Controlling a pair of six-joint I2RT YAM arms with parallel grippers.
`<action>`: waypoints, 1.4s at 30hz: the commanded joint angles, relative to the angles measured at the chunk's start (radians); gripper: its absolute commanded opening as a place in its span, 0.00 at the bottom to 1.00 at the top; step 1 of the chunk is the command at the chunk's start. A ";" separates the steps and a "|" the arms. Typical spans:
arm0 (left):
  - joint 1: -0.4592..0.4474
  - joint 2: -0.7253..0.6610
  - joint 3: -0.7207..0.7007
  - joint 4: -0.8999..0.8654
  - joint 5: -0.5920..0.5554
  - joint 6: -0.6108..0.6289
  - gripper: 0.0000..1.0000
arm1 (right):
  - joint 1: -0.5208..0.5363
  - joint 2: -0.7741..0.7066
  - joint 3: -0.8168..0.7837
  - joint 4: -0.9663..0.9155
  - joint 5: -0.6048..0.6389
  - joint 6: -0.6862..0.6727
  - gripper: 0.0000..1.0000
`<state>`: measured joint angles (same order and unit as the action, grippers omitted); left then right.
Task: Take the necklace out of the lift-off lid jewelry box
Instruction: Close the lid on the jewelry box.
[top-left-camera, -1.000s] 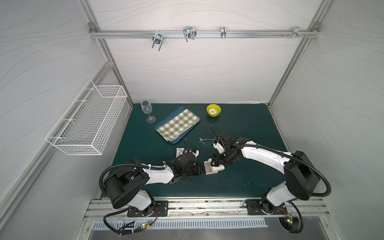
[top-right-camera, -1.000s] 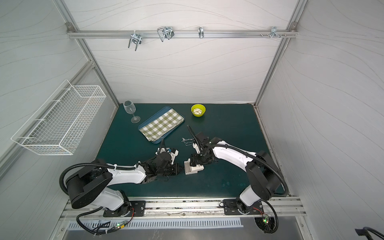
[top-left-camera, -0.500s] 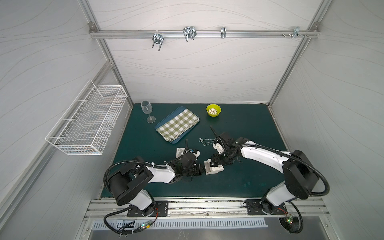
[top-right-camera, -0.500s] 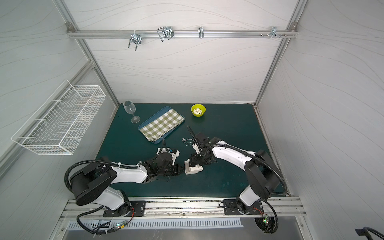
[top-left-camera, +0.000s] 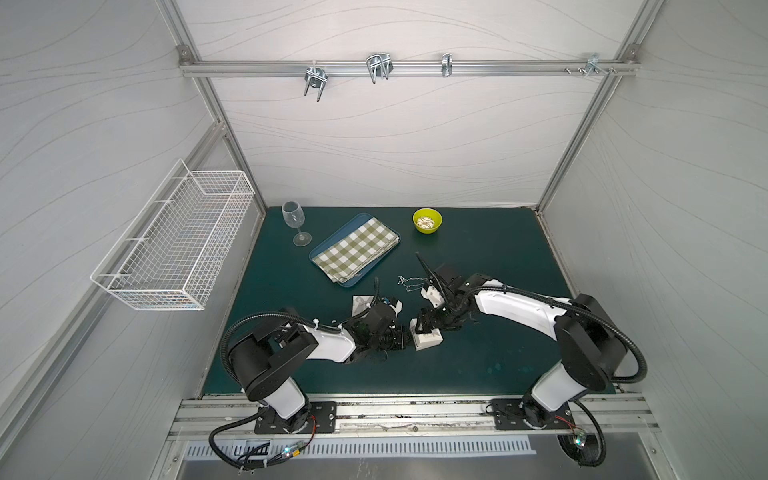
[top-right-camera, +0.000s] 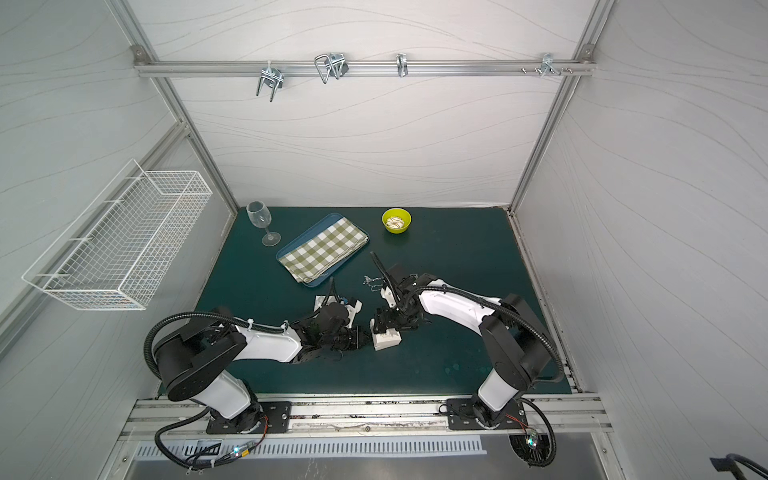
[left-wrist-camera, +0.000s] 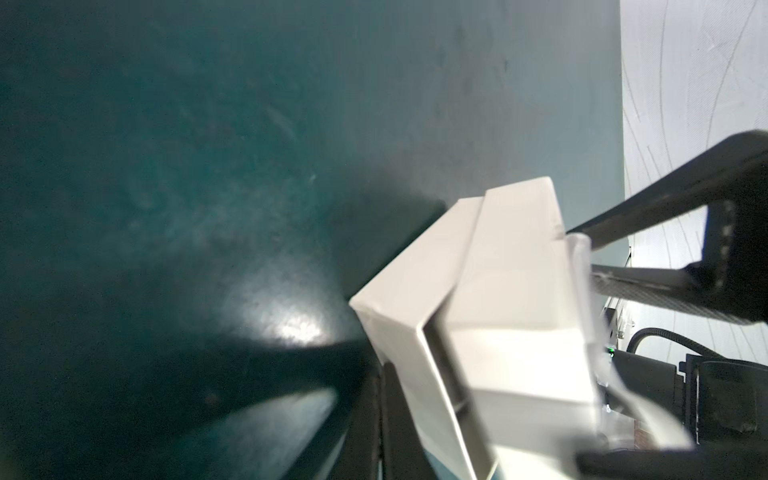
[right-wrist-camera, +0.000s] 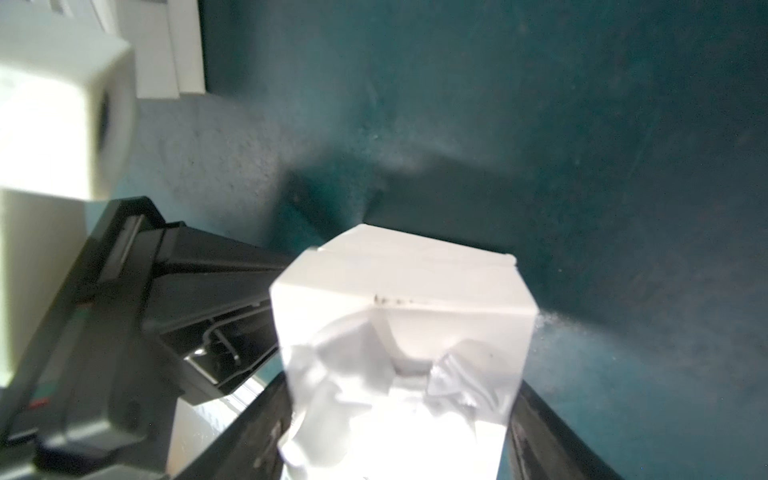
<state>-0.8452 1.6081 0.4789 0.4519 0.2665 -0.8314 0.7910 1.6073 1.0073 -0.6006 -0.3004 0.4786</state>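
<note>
Right wrist view: right pincer (right-wrist-camera: 403, 386) stands spread astride the white box (right-wrist-camera: 399, 282); left pincer (top-left-camera: 408, 338) is shut against its side. In both top views, necklace (top-left-camera: 409, 283) lies near the desk's (top-left-camera: 498, 257) centre, behind the box.

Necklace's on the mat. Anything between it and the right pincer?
Yes. The right pincer straddles the box's lid, and the necklace lies on the mat behind that arm's own wrist, which sits between them. Nothing else shows in that gap.
</note>
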 joint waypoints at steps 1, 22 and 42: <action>-0.002 0.023 0.025 0.073 0.005 -0.014 0.07 | 0.010 -0.028 0.004 0.023 -0.066 -0.006 0.80; 0.033 -0.008 0.055 -0.057 -0.041 0.033 0.08 | -0.035 0.089 -0.021 0.044 0.112 -0.076 0.61; 0.308 -0.258 0.370 -0.661 -0.216 0.491 0.44 | -0.261 -0.137 0.135 -0.077 0.185 -0.224 0.80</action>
<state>-0.5594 1.3827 0.7795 -0.0982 0.1200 -0.4553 0.5705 1.5555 1.1286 -0.6117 -0.1368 0.2962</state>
